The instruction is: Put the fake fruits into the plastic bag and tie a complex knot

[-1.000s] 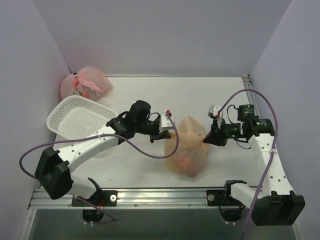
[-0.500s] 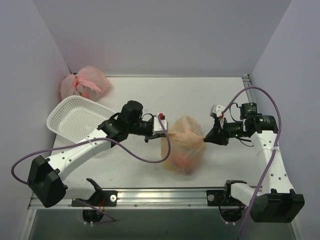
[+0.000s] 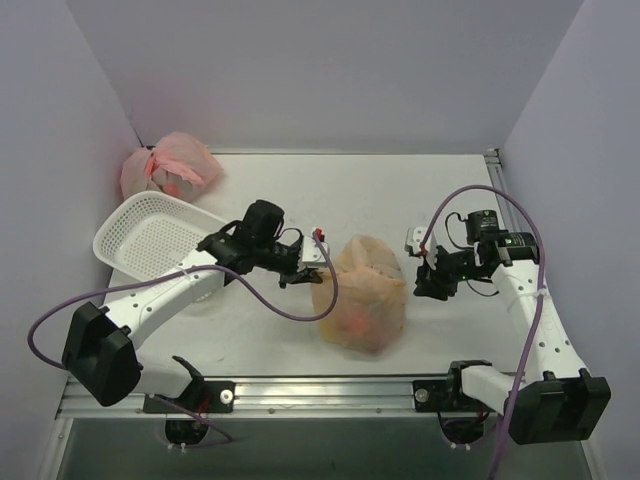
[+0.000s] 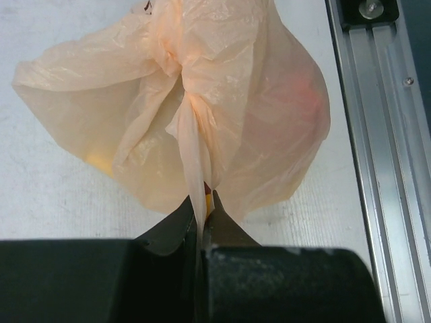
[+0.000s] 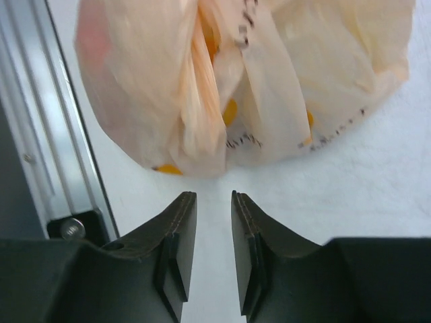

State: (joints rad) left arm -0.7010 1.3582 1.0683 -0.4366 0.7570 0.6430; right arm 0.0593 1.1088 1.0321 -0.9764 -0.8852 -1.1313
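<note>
Bag point(image 4: 256, 121) neck inside left gripper point(image 4: 202, 217).

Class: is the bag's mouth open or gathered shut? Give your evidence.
Gathered shut. The bag is bunched and twisted at the top, the tail pinched in the left tool; no opening shows.

The plastic bag point(image 3: 365, 300), pale orange, sits bulging, its neck twisted and pulled toward ten o'clock; fake fruits point(image 4: 300, 94) show red inside.

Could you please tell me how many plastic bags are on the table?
2: the printed orange bag mid-table, near the front edge; a pink tied bag in the far-left corner.
</note>
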